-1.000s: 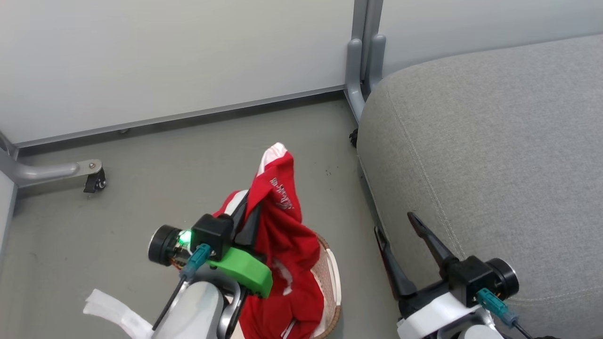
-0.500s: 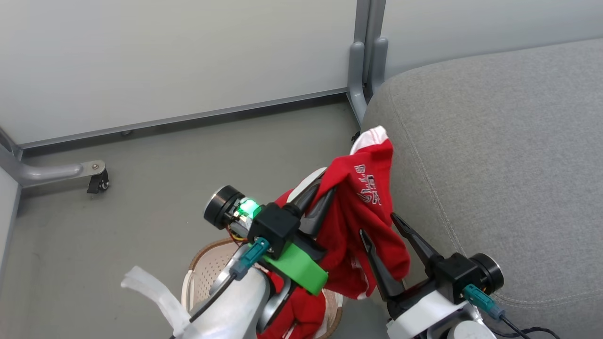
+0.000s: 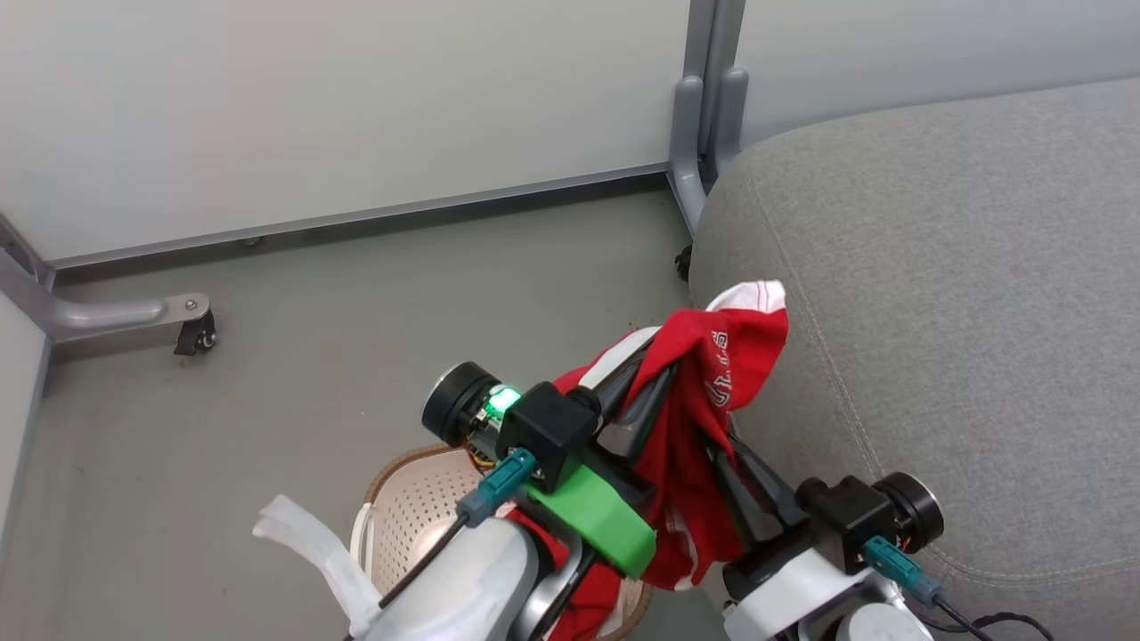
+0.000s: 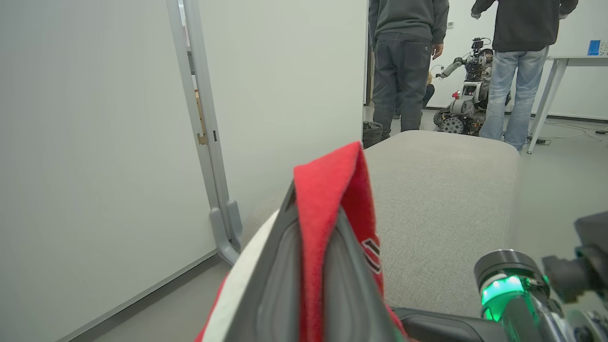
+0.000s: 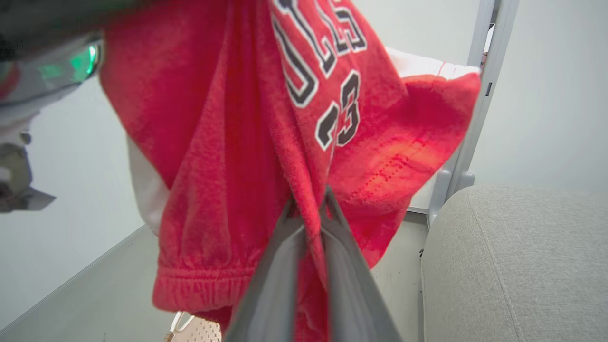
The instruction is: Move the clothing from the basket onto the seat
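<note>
The grey seat (image 3: 935, 267) lay off to the right. The basket (image 3: 401, 499) sat on the floor (image 3: 356, 312) below. The red clothing (image 3: 712, 383) hung at the seat's edge. The left claw (image 3: 646, 383) pinched it up high, and the right claw (image 3: 717, 445) pinched it lower, nearer the seat.

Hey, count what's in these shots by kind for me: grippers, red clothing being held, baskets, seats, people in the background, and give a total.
grippers: 2, left gripper and right gripper
clothing held up: 1
basket: 1
seat: 1
people: 2, person in dark trousers, person in jeans
total: 7
</note>
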{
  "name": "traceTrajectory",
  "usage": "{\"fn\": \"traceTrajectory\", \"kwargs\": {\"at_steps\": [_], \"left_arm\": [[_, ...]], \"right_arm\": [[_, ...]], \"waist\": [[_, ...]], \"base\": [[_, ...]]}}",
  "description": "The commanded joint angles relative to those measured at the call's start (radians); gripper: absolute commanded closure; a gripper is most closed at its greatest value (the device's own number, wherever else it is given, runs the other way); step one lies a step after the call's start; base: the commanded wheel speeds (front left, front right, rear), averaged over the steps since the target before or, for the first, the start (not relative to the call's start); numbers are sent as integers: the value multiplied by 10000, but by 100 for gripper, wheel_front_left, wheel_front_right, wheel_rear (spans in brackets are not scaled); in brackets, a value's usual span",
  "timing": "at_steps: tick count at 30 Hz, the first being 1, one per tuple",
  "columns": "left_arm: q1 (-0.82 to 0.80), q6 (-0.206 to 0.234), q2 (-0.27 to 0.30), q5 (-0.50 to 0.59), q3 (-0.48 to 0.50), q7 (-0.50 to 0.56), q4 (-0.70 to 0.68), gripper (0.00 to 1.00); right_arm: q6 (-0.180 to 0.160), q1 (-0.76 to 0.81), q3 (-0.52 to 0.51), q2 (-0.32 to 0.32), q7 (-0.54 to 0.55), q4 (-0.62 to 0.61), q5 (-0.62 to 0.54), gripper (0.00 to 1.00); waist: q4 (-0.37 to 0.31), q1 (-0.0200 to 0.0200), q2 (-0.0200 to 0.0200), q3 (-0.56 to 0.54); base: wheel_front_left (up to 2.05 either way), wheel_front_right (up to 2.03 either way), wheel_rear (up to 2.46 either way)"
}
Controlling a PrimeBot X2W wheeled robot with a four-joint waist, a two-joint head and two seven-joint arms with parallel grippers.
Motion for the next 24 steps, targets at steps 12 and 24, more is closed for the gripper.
{"fn": "traceTrajectory", "kwargs": {"at_steps": [12,24], "left_arm": [[146,202,122,-120,-102,-51,885,92],[169,297,238,-186,-177,174,1041,0]], "right_arm": [[-5,193,-463,95,-31,97,241,100],[-5,214,-864,148,-33,170,327,100]], "waist": [[-70,1,0,68],[-64,1,0,129]], "base": [[0,0,0],[0,0,0]]}}
